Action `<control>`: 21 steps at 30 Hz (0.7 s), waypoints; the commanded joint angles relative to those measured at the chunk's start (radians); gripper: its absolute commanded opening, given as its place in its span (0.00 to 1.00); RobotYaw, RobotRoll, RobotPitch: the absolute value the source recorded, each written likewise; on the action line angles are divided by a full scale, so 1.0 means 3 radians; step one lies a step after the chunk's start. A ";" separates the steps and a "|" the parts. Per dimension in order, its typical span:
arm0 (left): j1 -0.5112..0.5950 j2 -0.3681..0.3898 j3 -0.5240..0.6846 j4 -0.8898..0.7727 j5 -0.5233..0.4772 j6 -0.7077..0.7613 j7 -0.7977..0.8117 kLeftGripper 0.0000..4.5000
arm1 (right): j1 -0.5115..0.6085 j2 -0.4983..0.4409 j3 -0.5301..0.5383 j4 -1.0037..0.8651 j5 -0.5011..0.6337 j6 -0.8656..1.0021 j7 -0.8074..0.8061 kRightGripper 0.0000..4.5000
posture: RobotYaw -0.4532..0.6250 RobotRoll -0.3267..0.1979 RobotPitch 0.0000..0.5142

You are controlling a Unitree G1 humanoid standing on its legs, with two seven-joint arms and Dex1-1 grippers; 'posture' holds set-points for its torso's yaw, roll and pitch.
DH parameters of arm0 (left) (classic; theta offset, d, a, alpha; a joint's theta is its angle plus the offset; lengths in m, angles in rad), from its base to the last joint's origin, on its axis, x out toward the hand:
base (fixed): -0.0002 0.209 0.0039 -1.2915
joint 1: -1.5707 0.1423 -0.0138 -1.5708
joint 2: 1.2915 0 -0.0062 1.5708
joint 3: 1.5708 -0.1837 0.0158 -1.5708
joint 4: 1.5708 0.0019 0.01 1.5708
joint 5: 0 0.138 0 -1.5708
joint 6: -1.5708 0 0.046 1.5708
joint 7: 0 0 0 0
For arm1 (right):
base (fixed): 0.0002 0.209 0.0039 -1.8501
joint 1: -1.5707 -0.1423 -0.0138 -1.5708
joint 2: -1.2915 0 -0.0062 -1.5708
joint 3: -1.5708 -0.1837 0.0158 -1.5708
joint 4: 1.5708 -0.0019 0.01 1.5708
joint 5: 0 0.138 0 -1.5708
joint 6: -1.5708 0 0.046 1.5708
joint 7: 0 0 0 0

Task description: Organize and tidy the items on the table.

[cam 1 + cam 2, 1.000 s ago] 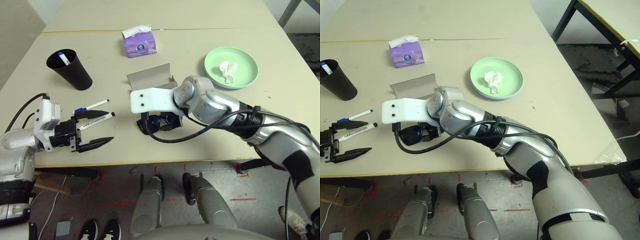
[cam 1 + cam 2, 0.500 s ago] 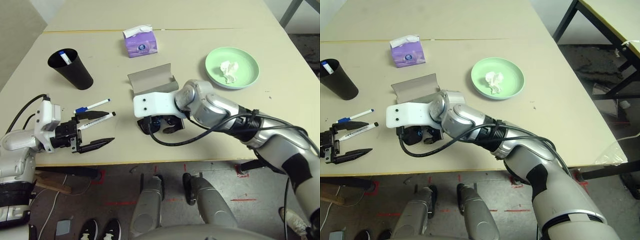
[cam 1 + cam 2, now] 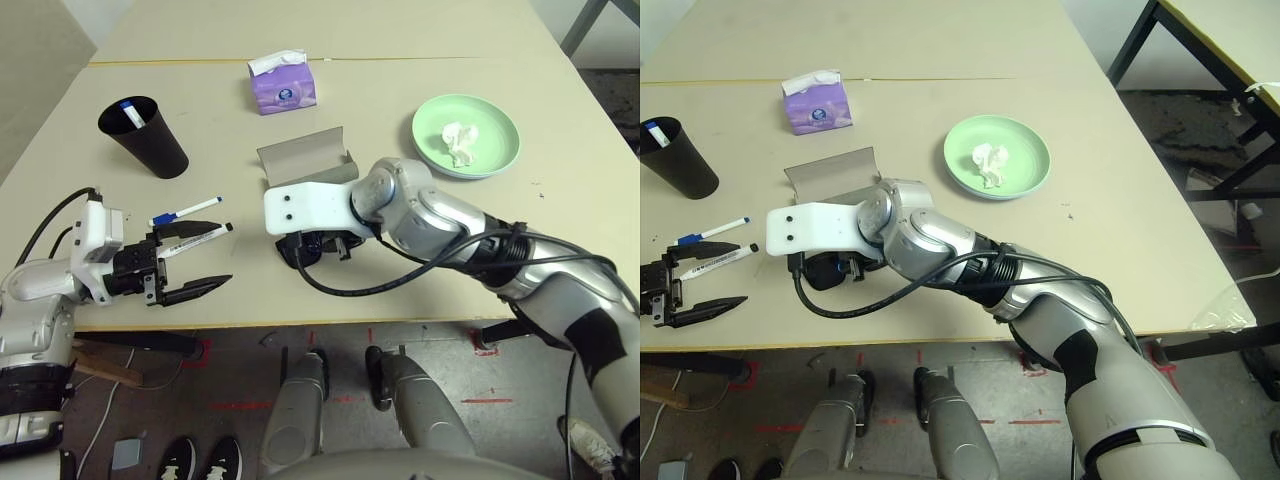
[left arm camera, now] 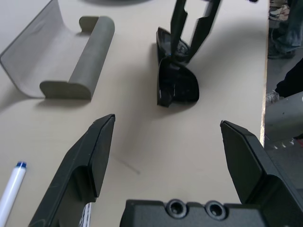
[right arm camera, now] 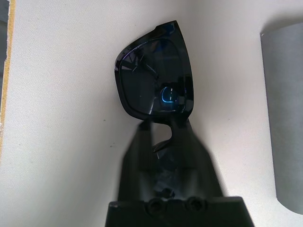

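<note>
The black sunglasses (image 5: 154, 90) lie on the table (image 3: 560, 240) near its front edge, just in front of the open grey glasses case (image 3: 305, 160). My right gripper (image 5: 163, 125) is closing on the sunglasses at the bridge; in the left eye view its white wrist plate covers most of them (image 3: 310, 247). My left gripper (image 3: 205, 258) is open at the front left, beside the black-capped pen (image 3: 198, 240). The blue-capped pen (image 3: 185, 212) lies just behind it. A crumpled tissue (image 3: 458, 140) sits on the light-green plate (image 3: 495, 150).
A black cup (image 3: 145, 135) holding a marker stands at the back left. A purple tissue box (image 3: 282, 85) stands at the back middle. A black cable loops from my right wrist back to the arm. Another table's dark legs (image 3: 1200, 60) stand to the right.
My right gripper has partly closed on the sunglasses, and its wrist has shifted slightly to the left. The left arm has not moved.
</note>
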 commanded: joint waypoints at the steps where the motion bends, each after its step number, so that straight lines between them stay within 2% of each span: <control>1: 0.0067 -0.0004 0.0036 -0.0103 -0.0025 0.0065 0.0026 1.00 | -0.0007 -0.0003 -0.0075 -0.0100 0.0003 -0.0002 0.0053 0.01 | 0.49 0.62 0.48; 7: 0.0085 0.0004 0.0036 -0.0179 -0.0042 0.0119 0.0076 1.00 | -0.0027 -0.0007 -0.0130 -0.0093 -0.0006 -0.0012 0.0092 0.01 | 0.48 0.62 0.48; 10: 0.0077 0.0009 0.0024 -0.0171 -0.0031 0.0132 0.0081 1.00 | -0.0064 -0.0028 -0.0154 -0.0110 0.0003 0.0007 0.0145 0.14 | 0.48 0.62 0.48; 18: 0.0014 -0.0001 -0.0020 -0.0151 -0.0007 0.0161 0.0086 1.00 | -0.0054 -0.0030 -0.0151 0.0002 -0.0041 -0.0074 0.0142 0.79 | 0.47 0.62 0.48; 19: 0.0012 -0.0002 -0.0021 -0.0151 -0.0006 0.0163 0.0084 1.00 | -0.0034 -0.0024 -0.0143 0.0026 -0.0052 -0.0095 0.0125 0.90 | 0.47 0.62 0.48; 20: 0.0012 -0.0003 -0.0021 -0.0154 -0.0005 0.0164 0.0083 1.00 | -0.0017 -0.0020 -0.0134 0.0045 -0.0063 -0.0115 0.0114 0.97 | 0.47 0.62 0.48; 21: 0.0013 -0.0004 -0.0020 -0.0158 -0.0004 0.0167 0.0084 1.00 | 0.0002 -0.0018 -0.0120 0.0065 -0.0078 -0.0135 0.0101 0.99 | 0.48 0.62 0.49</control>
